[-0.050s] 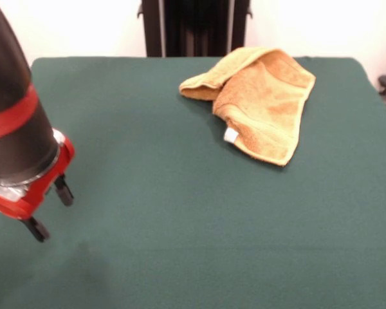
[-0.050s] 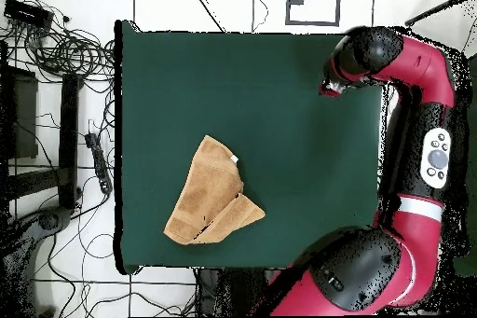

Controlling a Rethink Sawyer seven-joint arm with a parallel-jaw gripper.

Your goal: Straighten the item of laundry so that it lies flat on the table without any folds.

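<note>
The item of laundry (image 1: 264, 103), an orange-yellow terry towel, lies folded over itself on the green table (image 1: 180, 225) toward its far right in the front view. One corner is doubled over and a small white tag shows at the near edge. From overhead the towel (image 2: 212, 193) sits left of centre, close to the table's lower edge. My gripper (image 1: 49, 209) hangs at the left side of the front view, far from the towel, open with nothing between its two black fingers. The overhead view shows the gripper (image 2: 332, 87) near the table's upper right corner.
The red arm (image 2: 419, 146) runs along the right edge of the table (image 2: 279, 72) in the overhead view. Cables and dark equipment (image 2: 56, 53) lie on the floor beyond the left edge. A black stand (image 1: 194, 26) rises behind the far edge in the front view.
</note>
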